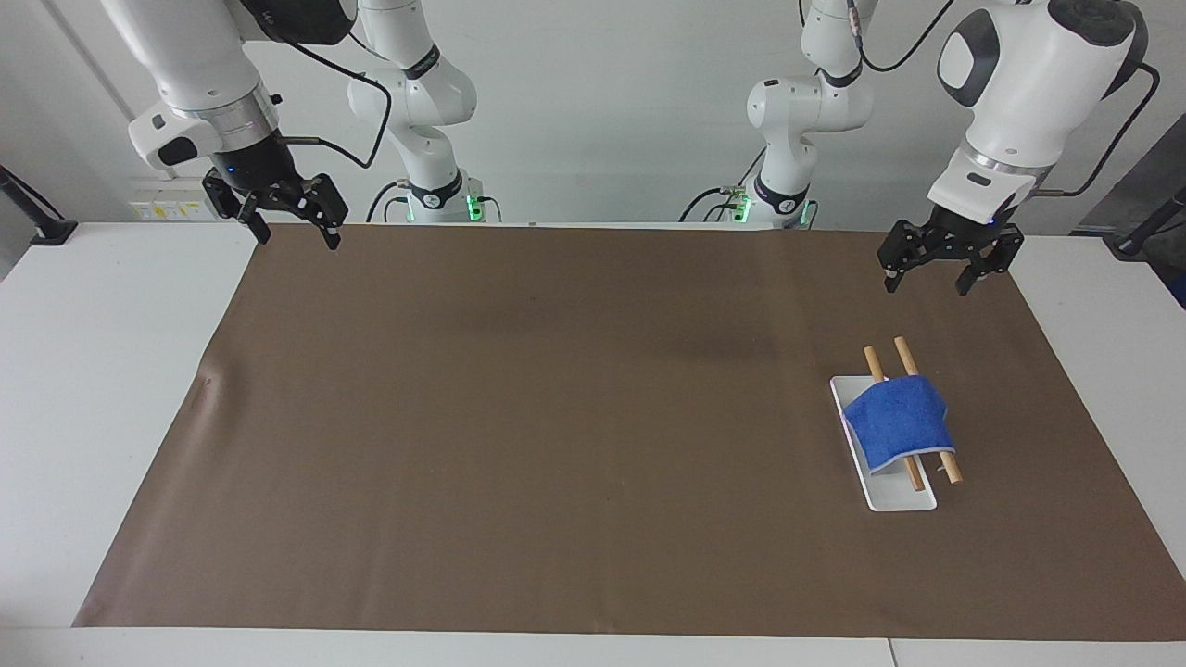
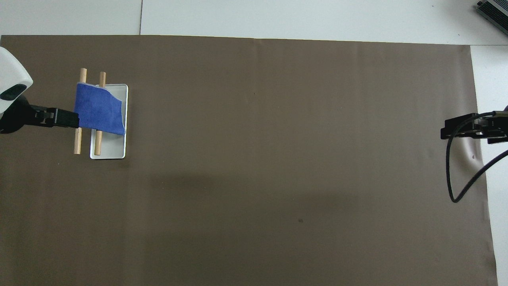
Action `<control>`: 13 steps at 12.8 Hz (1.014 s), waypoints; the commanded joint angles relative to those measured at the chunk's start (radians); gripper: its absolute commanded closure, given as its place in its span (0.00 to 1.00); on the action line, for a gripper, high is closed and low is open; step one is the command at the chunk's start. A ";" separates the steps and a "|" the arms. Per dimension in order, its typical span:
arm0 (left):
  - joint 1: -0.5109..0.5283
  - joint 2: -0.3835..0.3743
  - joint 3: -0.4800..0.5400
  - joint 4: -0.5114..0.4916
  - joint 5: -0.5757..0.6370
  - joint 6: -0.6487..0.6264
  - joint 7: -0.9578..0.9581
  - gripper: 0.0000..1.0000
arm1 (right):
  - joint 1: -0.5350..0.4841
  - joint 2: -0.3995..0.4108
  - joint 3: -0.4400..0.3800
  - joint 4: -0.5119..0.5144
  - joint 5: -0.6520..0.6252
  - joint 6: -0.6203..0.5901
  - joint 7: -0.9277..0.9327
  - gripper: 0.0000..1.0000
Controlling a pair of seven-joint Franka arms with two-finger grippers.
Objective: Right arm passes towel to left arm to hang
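Note:
The blue towel (image 1: 899, 421) hangs draped over two wooden rods (image 1: 872, 359) of a small white rack (image 1: 897, 497) toward the left arm's end of the table. It also shows in the overhead view (image 2: 98, 109). My left gripper (image 1: 927, 285) is open and empty, raised over the brown mat and well apart from the towel. In the overhead view the left gripper (image 2: 73, 119) only seems to meet the towel's edge. My right gripper (image 1: 296, 241) is open and empty, raised over the mat's side edge at the right arm's end, and it also shows in the overhead view (image 2: 446, 131).
A brown mat (image 1: 556, 417) covers most of the white table (image 1: 111, 371). A black cable (image 2: 452, 178) loops down from the right wrist. A dark device (image 2: 494, 10) sits at the table's corner farthest from the robots.

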 commanded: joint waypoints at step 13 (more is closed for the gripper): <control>0.000 0.044 0.009 0.168 -0.018 -0.181 0.004 0.00 | -0.006 -0.018 0.007 -0.025 -0.014 0.030 -0.014 0.00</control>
